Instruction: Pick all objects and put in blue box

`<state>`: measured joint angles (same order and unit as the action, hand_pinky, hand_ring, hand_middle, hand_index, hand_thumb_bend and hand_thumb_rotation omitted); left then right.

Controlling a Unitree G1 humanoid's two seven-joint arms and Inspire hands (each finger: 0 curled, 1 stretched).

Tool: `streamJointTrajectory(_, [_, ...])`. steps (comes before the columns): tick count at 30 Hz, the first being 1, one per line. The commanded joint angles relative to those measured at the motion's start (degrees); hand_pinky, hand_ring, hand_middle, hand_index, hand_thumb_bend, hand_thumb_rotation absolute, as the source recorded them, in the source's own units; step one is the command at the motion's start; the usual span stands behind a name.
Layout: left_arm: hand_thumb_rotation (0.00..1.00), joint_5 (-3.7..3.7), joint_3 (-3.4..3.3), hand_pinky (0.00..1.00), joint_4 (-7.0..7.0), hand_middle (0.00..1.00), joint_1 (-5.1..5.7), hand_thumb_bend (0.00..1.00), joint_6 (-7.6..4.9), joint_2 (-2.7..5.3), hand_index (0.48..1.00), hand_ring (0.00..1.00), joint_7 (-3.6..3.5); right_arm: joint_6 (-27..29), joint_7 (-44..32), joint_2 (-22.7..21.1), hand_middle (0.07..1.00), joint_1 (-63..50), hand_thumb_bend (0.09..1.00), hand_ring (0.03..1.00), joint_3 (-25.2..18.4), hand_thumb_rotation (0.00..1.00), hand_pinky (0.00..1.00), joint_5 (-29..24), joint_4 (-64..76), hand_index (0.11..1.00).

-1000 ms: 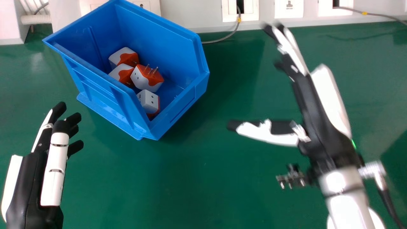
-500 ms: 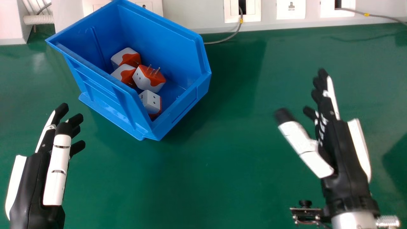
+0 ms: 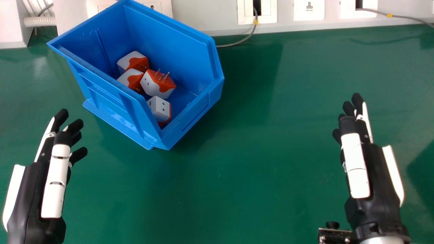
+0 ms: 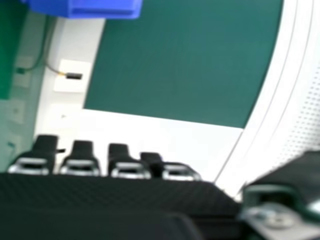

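Observation:
In the head view, the blue box (image 3: 190,115) stands tilted across the green table's left half. Several white and orange plug adapters lie inside it, one with its pins up (image 3: 157,84) and another nearer the front corner (image 3: 159,109). My left hand (image 3: 30,189) rests left of the box, fingers relaxed and holding nothing. Well to the right of the box is my right hand (image 3: 376,179), open and empty, its fingers pointing away from me. In the right hand view, the right hand (image 4: 100,195) shows with its fingers extended, and part of the blue box (image 4: 105,7) is visible.
A green tabletop (image 3: 217,189) spreads between the hands. Along its back edge runs a white panel with sockets (image 3: 308,9). A grey cable (image 3: 237,42) hangs onto the table right behind the box, and a ribbed white hose (image 3: 40,21) sits at the back left.
My right hand has drawn back towards the near right, and its thumb has swung from pointing sideways to lying along the fingers. The left hand, box and adapters have stayed put.

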<state>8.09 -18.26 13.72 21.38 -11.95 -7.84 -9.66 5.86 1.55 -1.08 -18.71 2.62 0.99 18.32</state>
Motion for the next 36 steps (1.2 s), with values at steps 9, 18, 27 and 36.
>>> streamJointTrajectory(9, [1.00, 1.19, -2.01, 0.89, -2.41, 0.94, -1.48, 0.62, -4.04, -0.65, 0.978, 0.94, 0.08, 1.72, -2.14, -0.60, 1.000, 2.41, 0.515, 1.000, -0.28, 1.00, 1.00, -0.17, -0.80, 1.000])
streamJointTrajectory(18, [1.00, -0.73, -0.94, 0.92, -0.22, 0.97, 0.76, 0.69, -4.09, 0.73, 0.992, 0.96, 2.11, 4.73, -4.00, -0.90, 1.000, 3.31, 0.487, 1.000, -1.54, 1.00, 1.00, -1.74, -4.05, 1.000])
streamJointTrajectory(27, [1.00, -3.84, 0.72, 0.93, 0.92, 0.98, 0.82, 0.68, -3.32, 1.23, 0.996, 0.97, 4.61, 8.04, -4.68, -1.07, 1.000, 3.86, 0.456, 1.000, -2.45, 1.00, 1.00, -1.37, -7.13, 1.000])
streamJointTrajectory(36, [1.00, -3.63, 1.04, 0.93, -2.51, 0.98, -0.26, 0.61, -6.24, 0.65, 0.993, 0.97, 3.96, 9.17, -4.74, -0.95, 1.000, 5.22, 0.455, 1.000, -2.61, 1.00, 1.00, -1.13, -8.84, 1.000])
